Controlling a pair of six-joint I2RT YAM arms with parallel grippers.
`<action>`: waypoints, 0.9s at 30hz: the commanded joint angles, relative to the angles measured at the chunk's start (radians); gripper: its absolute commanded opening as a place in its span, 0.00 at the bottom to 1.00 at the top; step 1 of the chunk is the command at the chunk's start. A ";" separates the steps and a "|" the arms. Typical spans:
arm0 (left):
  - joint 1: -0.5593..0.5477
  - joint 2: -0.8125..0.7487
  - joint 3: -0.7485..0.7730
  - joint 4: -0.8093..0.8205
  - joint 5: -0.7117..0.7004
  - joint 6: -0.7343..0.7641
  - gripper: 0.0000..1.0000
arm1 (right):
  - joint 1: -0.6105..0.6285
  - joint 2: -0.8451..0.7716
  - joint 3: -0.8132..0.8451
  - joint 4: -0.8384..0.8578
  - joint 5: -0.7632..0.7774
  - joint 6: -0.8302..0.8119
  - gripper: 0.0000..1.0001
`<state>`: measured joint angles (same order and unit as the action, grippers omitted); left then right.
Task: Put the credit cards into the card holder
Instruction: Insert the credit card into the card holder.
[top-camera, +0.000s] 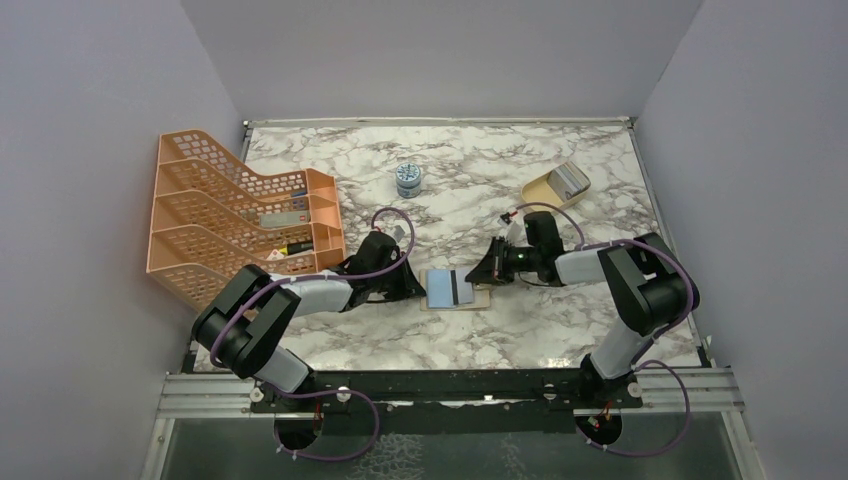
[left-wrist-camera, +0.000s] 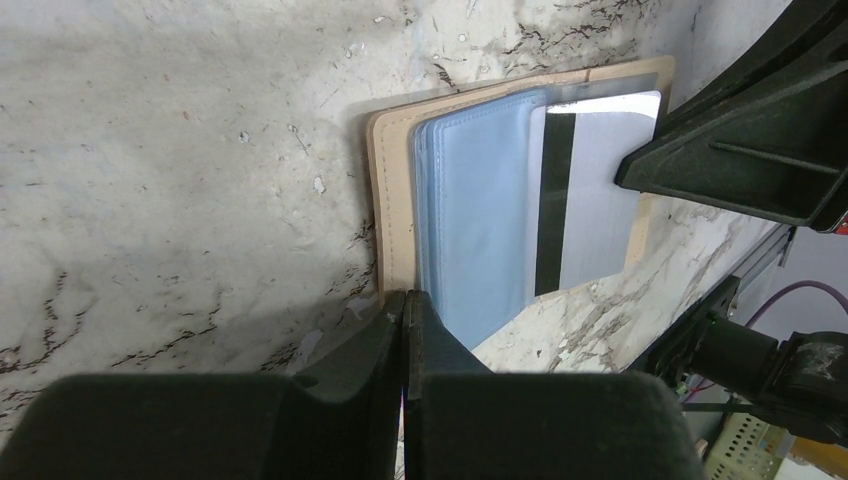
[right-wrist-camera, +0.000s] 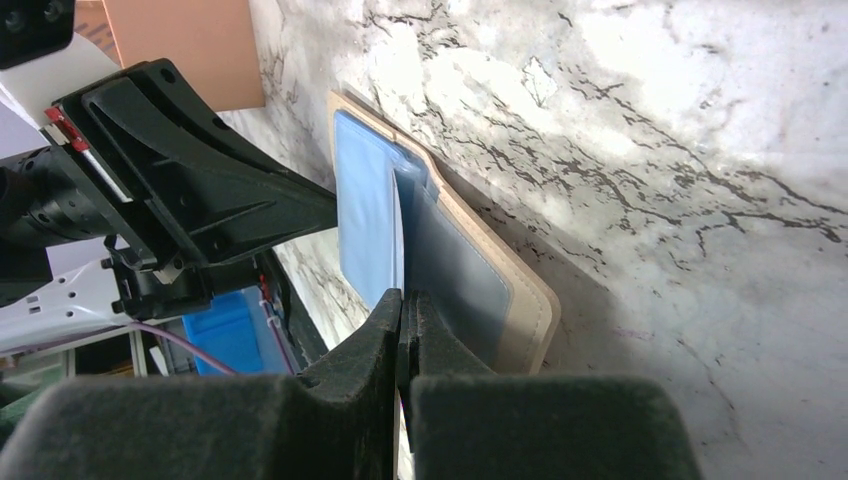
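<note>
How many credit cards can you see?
2. One striped card is held tilted up at the open card holder near the middle; one silvery card leans in the beige dish at the far right. More may hide inside the pockets.

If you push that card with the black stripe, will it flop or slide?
Probably stiff: the striped card is held tilted up, with straight edges. It looks thin and glossy, so likely light and slidy on the smooth card holder pocket.
</note>
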<state>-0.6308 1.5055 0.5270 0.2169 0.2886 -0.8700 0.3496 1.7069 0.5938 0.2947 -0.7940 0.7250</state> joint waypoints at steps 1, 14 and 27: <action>-0.016 0.023 -0.024 -0.021 0.010 0.000 0.05 | 0.012 0.025 -0.023 0.056 0.032 0.015 0.01; -0.023 0.019 -0.027 -0.010 0.015 -0.011 0.05 | 0.060 0.056 0.006 0.074 0.077 0.062 0.01; -0.027 0.014 -0.032 -0.002 0.008 -0.008 0.05 | 0.079 -0.076 0.059 -0.213 0.284 -0.028 0.30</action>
<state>-0.6502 1.5055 0.5194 0.2337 0.2897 -0.8837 0.4248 1.6978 0.6331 0.2245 -0.6411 0.7631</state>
